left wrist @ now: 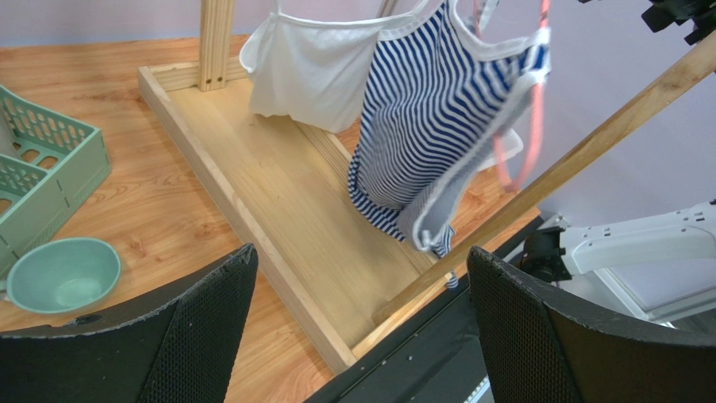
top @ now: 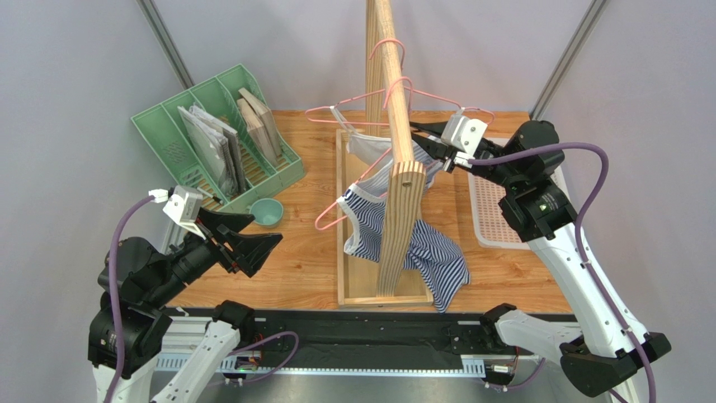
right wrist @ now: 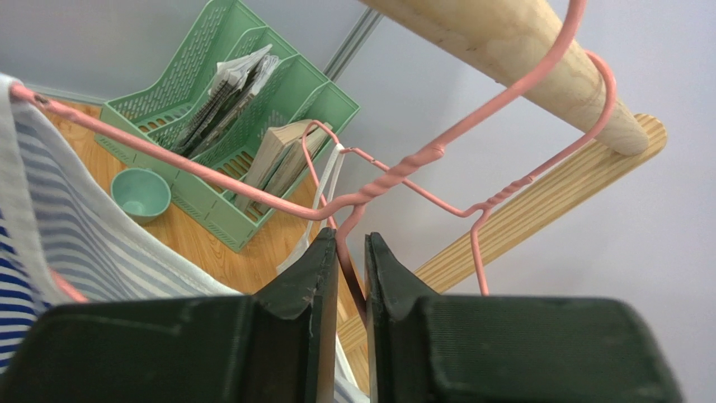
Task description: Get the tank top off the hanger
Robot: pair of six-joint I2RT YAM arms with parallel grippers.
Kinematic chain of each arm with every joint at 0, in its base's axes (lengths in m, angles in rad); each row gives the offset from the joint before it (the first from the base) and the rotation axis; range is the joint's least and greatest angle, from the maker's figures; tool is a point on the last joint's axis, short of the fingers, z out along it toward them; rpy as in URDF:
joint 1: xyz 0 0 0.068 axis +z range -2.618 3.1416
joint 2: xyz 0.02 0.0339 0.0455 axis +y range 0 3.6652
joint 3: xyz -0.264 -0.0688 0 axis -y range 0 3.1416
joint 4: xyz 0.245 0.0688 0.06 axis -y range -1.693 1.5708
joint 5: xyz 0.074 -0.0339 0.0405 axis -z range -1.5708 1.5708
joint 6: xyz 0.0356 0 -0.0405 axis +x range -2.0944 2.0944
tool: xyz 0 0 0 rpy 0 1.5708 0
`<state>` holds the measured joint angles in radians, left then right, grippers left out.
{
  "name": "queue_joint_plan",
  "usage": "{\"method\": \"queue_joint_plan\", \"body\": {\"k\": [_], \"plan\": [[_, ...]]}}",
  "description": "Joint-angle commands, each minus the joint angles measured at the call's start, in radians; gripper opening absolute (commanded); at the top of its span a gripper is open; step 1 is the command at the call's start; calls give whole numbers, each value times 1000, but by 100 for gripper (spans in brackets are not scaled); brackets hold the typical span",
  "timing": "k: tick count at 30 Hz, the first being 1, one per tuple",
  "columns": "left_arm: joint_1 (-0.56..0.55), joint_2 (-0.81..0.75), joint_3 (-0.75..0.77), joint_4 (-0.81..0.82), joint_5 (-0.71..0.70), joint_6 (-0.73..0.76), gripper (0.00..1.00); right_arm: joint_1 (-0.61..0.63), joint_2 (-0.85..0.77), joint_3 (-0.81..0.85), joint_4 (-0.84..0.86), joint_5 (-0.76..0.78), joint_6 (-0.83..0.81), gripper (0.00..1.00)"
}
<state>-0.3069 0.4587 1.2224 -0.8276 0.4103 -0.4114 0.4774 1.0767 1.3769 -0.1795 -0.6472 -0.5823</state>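
1. The right gripper [right wrist: 351, 243] is clenched on the thin pink wire of the hanger [right wrist: 210, 172], just under the wooden rail [right wrist: 504, 50].
2. The striped tank top [left wrist: 420, 126] hangs from this hanger below the rail, with its strap lying over the wire.
3. The step in hand is judged to be the securing of the hanger; no strap is slipped off yet.
4. The left gripper [left wrist: 361, 256] is held wide open and empty, well apart from the rail.
5. Next, a strap should probably be taken by the left gripper and drawn off the wire end, with the hanger held steady.
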Motion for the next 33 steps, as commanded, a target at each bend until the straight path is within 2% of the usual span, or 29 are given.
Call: {"method": "queue_joint_plan", "body": {"k": [1, 2, 4, 6, 14, 19, 21, 26, 33], "plan": [[0, -6, 45, 4, 13, -17, 98, 9, -52, -1, 172, 55, 133, 13], [0, -5, 49, 2, 15, -17, 98, 9, -58, -10, 172, 60, 150, 12], [0, -6, 55, -2, 13, -15, 98, 10, -64, -12, 219, 93, 223, 4], [0, -8, 60, -7, 13, -17, 98, 10, -66, 19, 192, 130, 248, 0], [0, -11, 89, -21, 18, -30, 97, 18, -96, 56, 16, 268, 323, 0], [-1, 3, 120, -1, 67, -67, 93, 23, -147, 18, -83, 382, 328, 0], [-1, 23, 132, 46, 113, -93, 92, 23, -161, 13, -135, 392, 309, 0], [0, 98, 129, 226, 364, -246, 88, 24, -169, 11, -250, 463, 268, 0], [0, 169, 81, 424, 398, -342, 86, 24, -221, -62, -311, 555, 222, 0]]}}
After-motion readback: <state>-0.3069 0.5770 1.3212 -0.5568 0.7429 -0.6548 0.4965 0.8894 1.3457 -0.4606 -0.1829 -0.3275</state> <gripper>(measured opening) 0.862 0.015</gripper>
